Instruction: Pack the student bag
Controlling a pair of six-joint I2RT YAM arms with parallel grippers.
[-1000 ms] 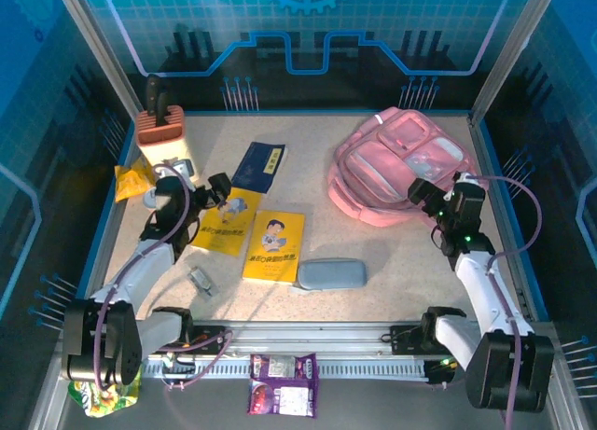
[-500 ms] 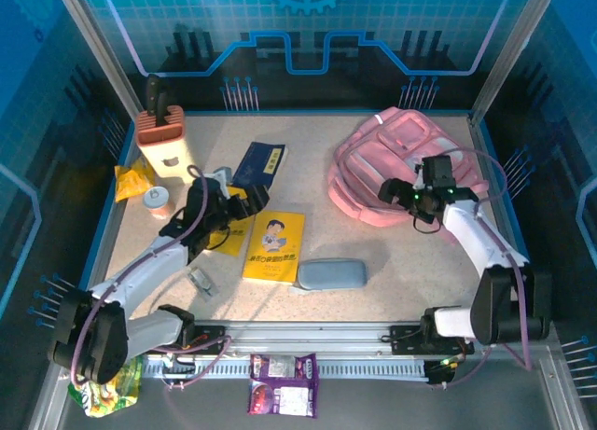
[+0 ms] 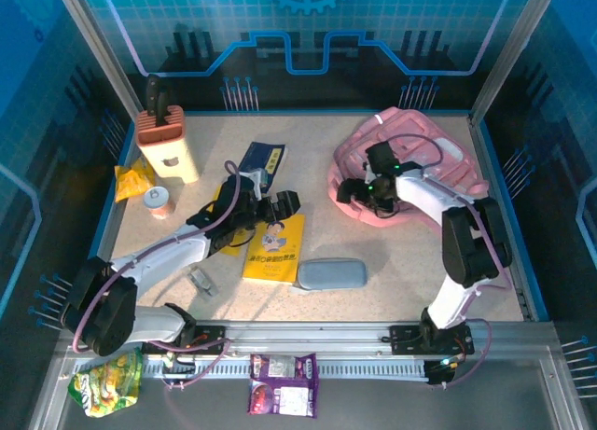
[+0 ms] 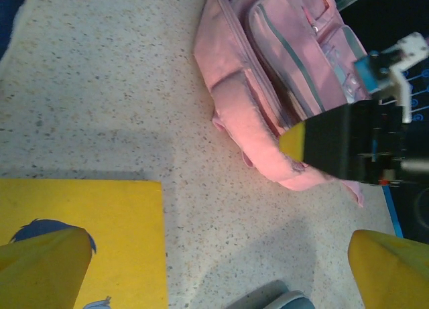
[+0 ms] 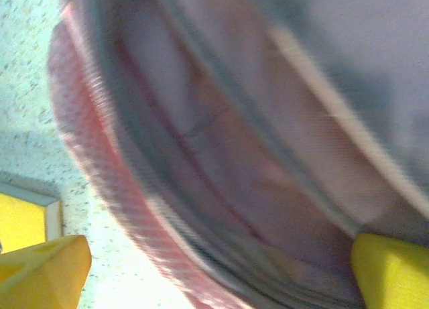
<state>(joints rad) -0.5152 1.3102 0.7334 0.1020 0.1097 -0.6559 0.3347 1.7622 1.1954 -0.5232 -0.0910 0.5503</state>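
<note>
Student bag (image 3: pixel 359 141): lying flat at the far right of the table (image 3: pixel 392 262), front pockets facing up.
Right gripper (image 3: pixel 353 189): at the bag's near-left edge, yellow fingers (image 5: pixel 41 267) spread wide. Pink fabric blurred across the gap in the wrist view; contact impossible to tell.
Left gripper (image 3: pixel 284 206): left of the bag, well apart from it, fingers (image 4: pixel 40 265) wide apart with nothing between, above the yellow booklet's far edge.
Yellow booklet (image 3: pixel 275 251): flat, left of the bag and nearer the arm bases.
Blue booklet (image 3: pixel 259 161): left of the bag, level with it.
Grey pencil case (image 3: pixel 329 274): nearward of the bag, just beside the yellow booklet.
</note>
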